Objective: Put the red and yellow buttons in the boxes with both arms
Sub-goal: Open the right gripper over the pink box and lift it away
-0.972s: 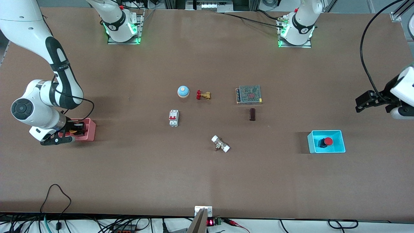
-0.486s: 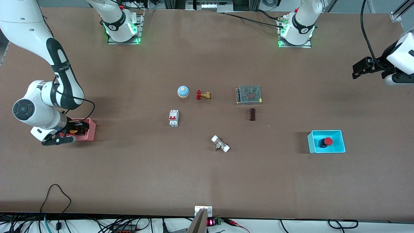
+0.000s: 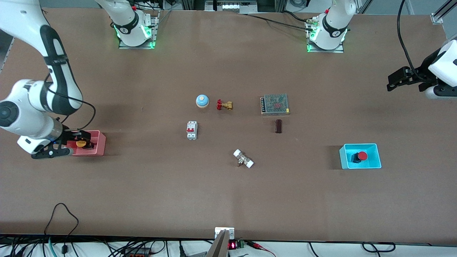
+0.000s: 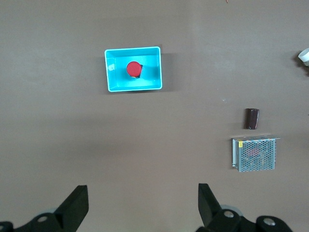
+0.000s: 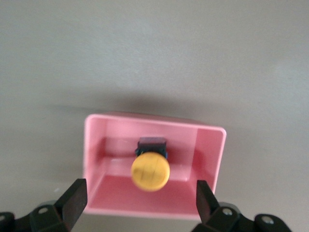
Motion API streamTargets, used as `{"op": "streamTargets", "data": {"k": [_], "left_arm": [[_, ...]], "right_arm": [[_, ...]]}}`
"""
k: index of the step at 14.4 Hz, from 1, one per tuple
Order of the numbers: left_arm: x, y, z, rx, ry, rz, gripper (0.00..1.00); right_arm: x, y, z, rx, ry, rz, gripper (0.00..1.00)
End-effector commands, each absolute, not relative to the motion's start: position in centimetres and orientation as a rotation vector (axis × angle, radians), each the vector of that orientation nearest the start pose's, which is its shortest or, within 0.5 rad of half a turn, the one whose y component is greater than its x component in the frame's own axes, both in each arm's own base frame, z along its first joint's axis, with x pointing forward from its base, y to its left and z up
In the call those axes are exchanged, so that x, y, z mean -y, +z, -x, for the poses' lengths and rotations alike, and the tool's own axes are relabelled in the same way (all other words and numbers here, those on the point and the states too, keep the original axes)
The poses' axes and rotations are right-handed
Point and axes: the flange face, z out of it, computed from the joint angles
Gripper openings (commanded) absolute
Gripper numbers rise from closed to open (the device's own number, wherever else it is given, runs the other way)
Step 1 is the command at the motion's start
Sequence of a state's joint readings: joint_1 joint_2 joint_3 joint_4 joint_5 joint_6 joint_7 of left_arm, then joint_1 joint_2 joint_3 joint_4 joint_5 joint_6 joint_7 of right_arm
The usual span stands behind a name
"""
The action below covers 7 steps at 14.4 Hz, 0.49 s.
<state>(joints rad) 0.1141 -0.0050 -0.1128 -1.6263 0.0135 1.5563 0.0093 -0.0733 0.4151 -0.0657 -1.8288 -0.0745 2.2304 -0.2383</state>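
Both buttons boxed: yellow button (image 5: 150, 170) in pink box (image 5: 212, 145), red button (image 4: 134, 68) in cyan box (image 4: 110, 72); right gripper (image 5: 140, 203) and left gripper (image 4: 142, 205) spread wide, empty.

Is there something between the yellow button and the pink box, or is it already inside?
Nothing stands between them: the yellow button already sits inside the pink box, with the open right gripper above it.

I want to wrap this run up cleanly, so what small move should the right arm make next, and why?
Probably lift the right end effector straight up and away. Its fingers are spread open, the yellow button already sits loose inside the pink box, and the red button lies in the cyan box.
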Motion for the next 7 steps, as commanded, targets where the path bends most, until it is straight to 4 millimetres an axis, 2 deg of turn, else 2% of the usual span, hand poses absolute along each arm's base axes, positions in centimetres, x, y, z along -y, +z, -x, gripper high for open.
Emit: {"op": "streamTargets", "data": {"k": [1, 4, 7], "left_arm": [[0.0, 60.6, -55.2, -0.029, 0.106, 3.14, 1.0], [-0.6, 60.4, -55.2, -0.029, 0.113, 3.14, 1.0], [0.1, 60.4, -55.2, -0.048, 0.113, 3.141, 1.0]], "right_arm": [[6.5, 37.1, -62.9, 0.232, 0.04, 3.155, 1.0], [2.9, 43.4, -62.0, 0.247, 0.03, 3.164, 1.0], [-1.6, 49.2, -61.3, 0.184, 0.101, 3.18, 1.0]]}}
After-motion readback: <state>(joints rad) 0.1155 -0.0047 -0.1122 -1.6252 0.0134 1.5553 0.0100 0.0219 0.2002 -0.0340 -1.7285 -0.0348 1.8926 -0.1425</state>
